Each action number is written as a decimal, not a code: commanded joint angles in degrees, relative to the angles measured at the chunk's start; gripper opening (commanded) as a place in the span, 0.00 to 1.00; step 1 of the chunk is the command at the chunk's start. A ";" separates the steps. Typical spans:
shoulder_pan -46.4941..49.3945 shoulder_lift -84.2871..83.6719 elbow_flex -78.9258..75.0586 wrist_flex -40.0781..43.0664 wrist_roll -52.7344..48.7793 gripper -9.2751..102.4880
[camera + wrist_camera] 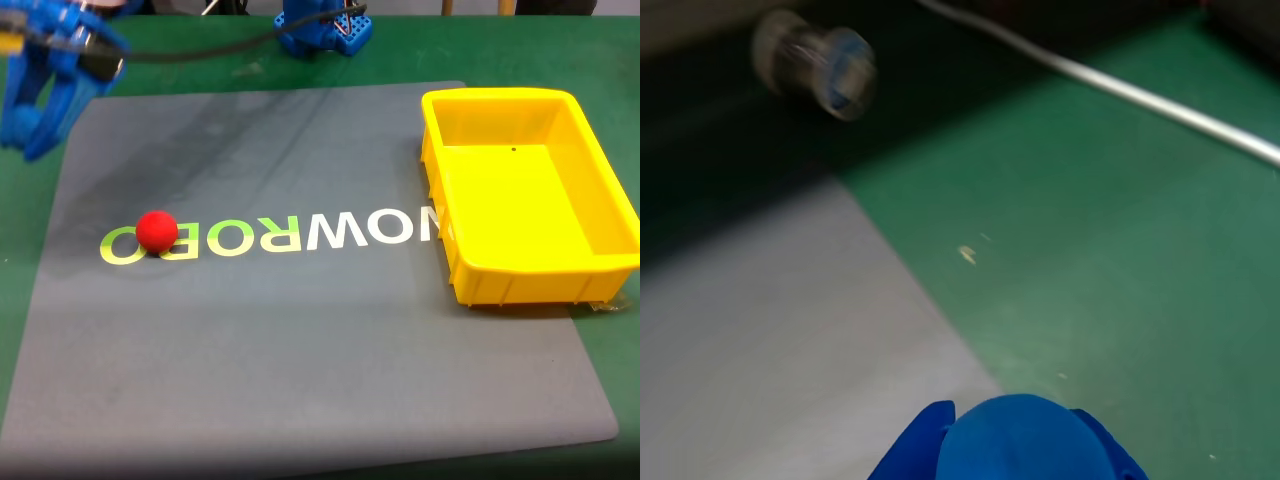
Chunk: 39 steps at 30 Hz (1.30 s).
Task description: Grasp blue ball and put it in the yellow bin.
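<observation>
Gripper (pixel 30 120) sits raised at the far left of the fixed view, off the mat's top-left corner, blurred w/ motion; in the wrist view a round blue shape, the blue ball (pixel 1025 440), sits at the bottom edge w/ blue finger parts either side, so I judge the fingers are clamped around it. Ball isn't visible anywhere on the mat, which fits. Moving right in the fixed view: red ball (pixel 156 230) rests on the grey mat (pixel 300 350) over the first letters of the printed logo, well apart from the gripper and untouched. Blue arm base (pixel 320 30) stands at top centre on the green table (pixel 620 330). Furthest right, the yellow bin (pixel 600 270) sits on the mat's right edge, nothing in it. Step in hand: transport, grasp looks done, drop not yet. Next move calls for a long swing across the whole mat to the right, keeping enough height to clear the bin's near rim, then releasing over the bin's middle, not its edge.
</observation>
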<state>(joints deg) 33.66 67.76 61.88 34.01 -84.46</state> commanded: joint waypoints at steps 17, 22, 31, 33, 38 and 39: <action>-37.35 34.01 22.68 3.87 0.79 0.08; -45.35 34.54 24.17 3.96 0.44 0.08; -54.40 32.87 24.52 4.04 -0.26 0.08; -55.90 32.52 24.52 4.13 -0.26 0.08; -58.62 31.82 24.61 5.01 0.09 0.08; -58.89 31.73 24.70 5.10 0.18 0.08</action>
<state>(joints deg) -23.55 98.35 87.01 39.02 -84.20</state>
